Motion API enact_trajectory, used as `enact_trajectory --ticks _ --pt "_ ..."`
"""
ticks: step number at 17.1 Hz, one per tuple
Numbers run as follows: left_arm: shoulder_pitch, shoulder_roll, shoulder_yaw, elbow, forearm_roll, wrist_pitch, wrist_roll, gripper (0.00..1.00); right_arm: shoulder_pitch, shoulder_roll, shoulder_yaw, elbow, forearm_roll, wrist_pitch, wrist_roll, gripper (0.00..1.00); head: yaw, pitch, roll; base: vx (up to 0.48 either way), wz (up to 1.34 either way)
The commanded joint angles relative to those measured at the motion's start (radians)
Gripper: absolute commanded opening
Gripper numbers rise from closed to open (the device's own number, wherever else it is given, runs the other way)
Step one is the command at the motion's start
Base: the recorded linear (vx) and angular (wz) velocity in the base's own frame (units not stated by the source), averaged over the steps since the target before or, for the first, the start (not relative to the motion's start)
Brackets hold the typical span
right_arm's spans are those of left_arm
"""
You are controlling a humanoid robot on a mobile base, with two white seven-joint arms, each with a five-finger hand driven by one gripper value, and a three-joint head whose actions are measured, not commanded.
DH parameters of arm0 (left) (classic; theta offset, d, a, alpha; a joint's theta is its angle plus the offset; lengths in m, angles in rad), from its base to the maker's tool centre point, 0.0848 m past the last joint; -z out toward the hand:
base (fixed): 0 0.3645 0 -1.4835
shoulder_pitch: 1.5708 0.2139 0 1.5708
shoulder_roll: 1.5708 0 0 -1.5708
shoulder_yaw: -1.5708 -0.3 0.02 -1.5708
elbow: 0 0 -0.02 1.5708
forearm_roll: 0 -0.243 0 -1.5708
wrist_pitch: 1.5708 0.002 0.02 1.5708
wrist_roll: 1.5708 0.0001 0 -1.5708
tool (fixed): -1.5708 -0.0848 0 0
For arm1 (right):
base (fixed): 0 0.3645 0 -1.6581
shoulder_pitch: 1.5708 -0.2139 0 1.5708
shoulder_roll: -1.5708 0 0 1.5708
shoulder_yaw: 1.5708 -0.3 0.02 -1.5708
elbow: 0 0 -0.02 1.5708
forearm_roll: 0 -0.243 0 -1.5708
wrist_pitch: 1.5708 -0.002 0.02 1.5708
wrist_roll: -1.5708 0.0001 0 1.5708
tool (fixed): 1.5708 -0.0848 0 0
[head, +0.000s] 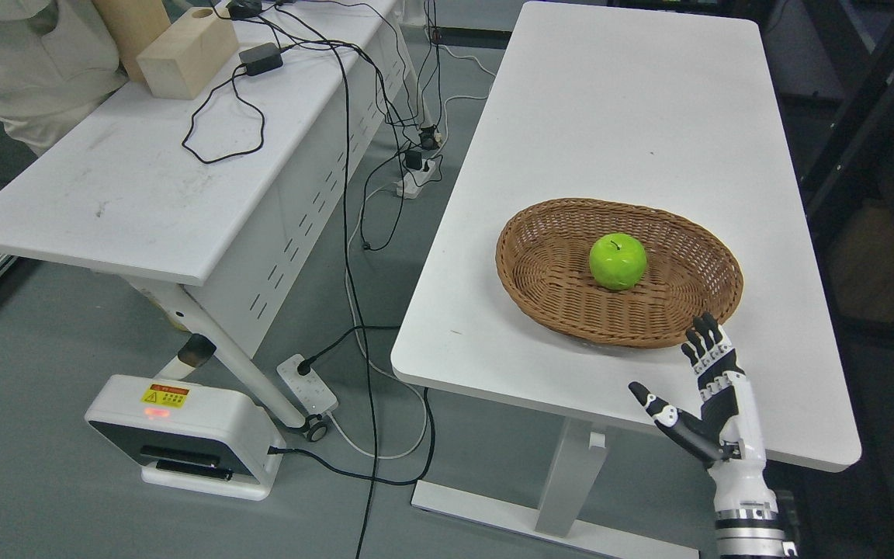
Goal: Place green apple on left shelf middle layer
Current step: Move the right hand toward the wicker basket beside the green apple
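Far left, at 11 o'clock, a person (20,62) in light clothing leans at the corner of the left table (144,194). On that table at 11 o'clock sits a wooden block (187,53), with a black power adapter (261,58) just beside it toward 12 and black cables (222,132) looping across the top and hanging off the edge to the floor. At 8 o'clock on the grey floor stands a white box unit (183,435) with a yellow warning label. A white power strip (307,384) lies near it, by the table's wheeled leg.

Right of centre, the white table (625,101) runs from 12 down to 5 o'clock. On it, at about 3 o'clock from frame centre, rests an oval wicker basket (540,287). The green apple (617,262) sits inside the basket, near its middle, stem up.

At 5 o'clock the right hand (715,404) comes up from the bottom edge. Fingers extended, thumb spread out to the left, holding nothing. Its fingertips (701,330) are just beside the basket's near rim; contact unclear. Apple well apart from the hand.
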Motion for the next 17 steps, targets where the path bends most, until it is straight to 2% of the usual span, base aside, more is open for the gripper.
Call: enact_trajectory --ticks 1,4,6,7,8,10,11,13,15,17 --pt "0.000 0.017 0.000 0.000 0.000 0.001 -0.001 1.00 -0.011 -0.018 -0.044 -0.001 0.000 0.000 0.007 1.00 0.0000 0.000 0.000 -0.002 -0.09" --pt "0.000 0.017 0.000 0.000 0.000 0.001 -0.001 1.00 -0.011 -0.018 -0.070 -0.004 -0.006 -0.004 0.014 1.00 0.0000 0.000 0.000 -0.004 -0.19" --pt "0.000 0.017 0.000 0.001 0.000 0.001 0.001 1.00 -0.034 -0.018 -0.104 -0.005 -0.018 -0.042 0.029 1.00 0.0000 0.000 0.000 0.008 -0.33" --pt "0.000 0.017 0.000 0.000 0.000 -0.001 -0.001 1.00 -0.063 -0.061 -0.108 -0.005 -0.014 -0.047 0.037 1.00 0.0000 0.000 0.000 0.020 -0.37" --pt "0.000 0.017 0.000 0.000 0.000 -0.001 -0.001 1.00 -0.089 -0.140 -0.101 -0.005 0.006 -0.047 0.060 1.00 0.0000 0.000 0.000 0.020 -0.37" --pt "0.000 0.017 0.000 0.000 0.000 0.001 -0.001 1.00 -0.111 -0.224 -0.098 -0.005 0.134 -0.053 0.095 1.00 0.0000 0.000 0.000 0.040 -0.22" --pt "0.000 0.017 0.000 0.000 0.000 -0.001 0.001 1.00 -0.111 -0.253 -0.102 -0.007 0.191 -0.087 0.096 1.00 0.0000 0.000 0.000 0.077 -0.04" --pt "0.000 0.017 0.000 0.000 0.000 -0.001 -0.001 1.00 -0.103 -0.342 -0.113 -0.007 0.250 -0.221 0.096 1.00 0.0000 0.000 0.000 0.093 -0.10" --pt "0.000 0.017 0.000 0.000 0.000 -0.001 -0.001 1.00 -0.109 -0.377 -0.179 -0.007 0.250 -0.312 0.099 1.00 0.0000 0.000 0.000 0.129 -0.17" --pt "0.000 0.017 0.000 0.000 0.000 0.001 0.001 1.00 -0.119 -0.400 -0.228 -0.007 0.248 -0.458 0.103 1.00 0.0000 0.000 0.000 0.171 -0.18"
